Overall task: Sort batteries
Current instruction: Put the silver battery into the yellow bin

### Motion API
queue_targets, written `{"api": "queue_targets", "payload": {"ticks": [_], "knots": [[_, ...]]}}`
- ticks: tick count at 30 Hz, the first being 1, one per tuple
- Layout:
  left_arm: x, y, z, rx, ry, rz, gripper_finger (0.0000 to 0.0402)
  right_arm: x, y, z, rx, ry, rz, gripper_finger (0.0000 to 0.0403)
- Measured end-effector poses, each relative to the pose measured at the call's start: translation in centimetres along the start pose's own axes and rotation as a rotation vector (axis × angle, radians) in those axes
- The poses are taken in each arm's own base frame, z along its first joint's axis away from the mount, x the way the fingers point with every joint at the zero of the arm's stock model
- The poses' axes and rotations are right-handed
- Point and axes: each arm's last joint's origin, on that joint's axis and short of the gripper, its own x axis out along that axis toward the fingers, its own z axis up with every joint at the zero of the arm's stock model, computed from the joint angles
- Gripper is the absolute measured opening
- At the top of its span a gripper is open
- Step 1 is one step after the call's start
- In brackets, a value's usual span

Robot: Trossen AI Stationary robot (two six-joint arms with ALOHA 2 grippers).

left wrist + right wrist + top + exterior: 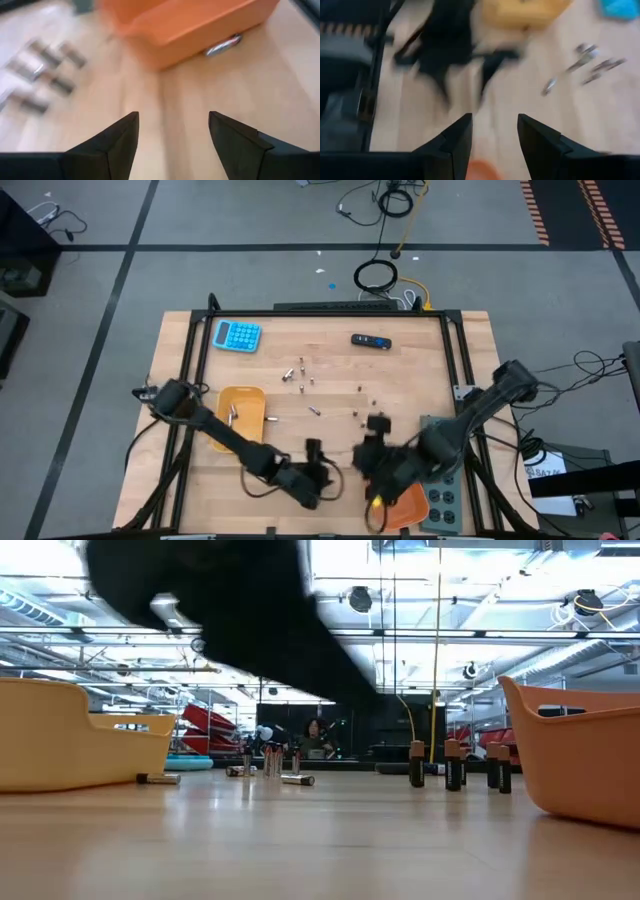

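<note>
Small silvery and dark batteries [300, 370] lie scattered on the wooden table, near its middle and far part. In the low view some lie flat [297, 780] and some stand upright [455, 768]. One battery [222, 45] lies against the yellow tray's wall, and others lie inside that tray [232, 415]. My left gripper [315, 450] hovers open near the front edge, with only bare table between its fingers [172, 135]. My right gripper [377, 425] is also open and holds nothing [495, 135]. It stands just right of the left one, above the table.
A yellow tray [250, 398] sits at the left and an orange tray [408, 505] at the front right corner. A blue calculator [237, 335] and a black-and-blue device [370, 341] lie at the far side. The two arms stand close together near the front.
</note>
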Motion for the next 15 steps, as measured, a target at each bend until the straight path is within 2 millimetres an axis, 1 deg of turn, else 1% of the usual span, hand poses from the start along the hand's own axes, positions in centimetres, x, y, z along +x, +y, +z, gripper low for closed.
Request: {"api": "queue_targets", "payload": {"ticks": [4,6,8,12,15], "knots": [[-2.7,0.2,-2.2,-0.115,-0.01,0.055,0.0248,2.0,3.0,-0.6,-0.059,0.128,0.045,0.0148],[-4.2,0.0,-3.1,-0.162,-0.031,0.089,0.0248,2.8,4.3,-0.7,-0.071,0.165,0.082,0.0149],[-5.8,-0.4,-3.8,-0.197,-0.053,0.117,0.0248,4.3,5.7,-0.7,-0.079,0.209,0.123,0.015],[-8.7,-1.0,-4.5,-0.263,-0.125,0.171,0.0248,7.6,8.0,-1.3,-0.115,0.372,0.195,0.015],[-10.4,-1.7,-4.8,-0.295,-0.179,0.19,0.0248,9.1,9.1,-1.2,-0.166,0.431,0.191,0.015]]}}
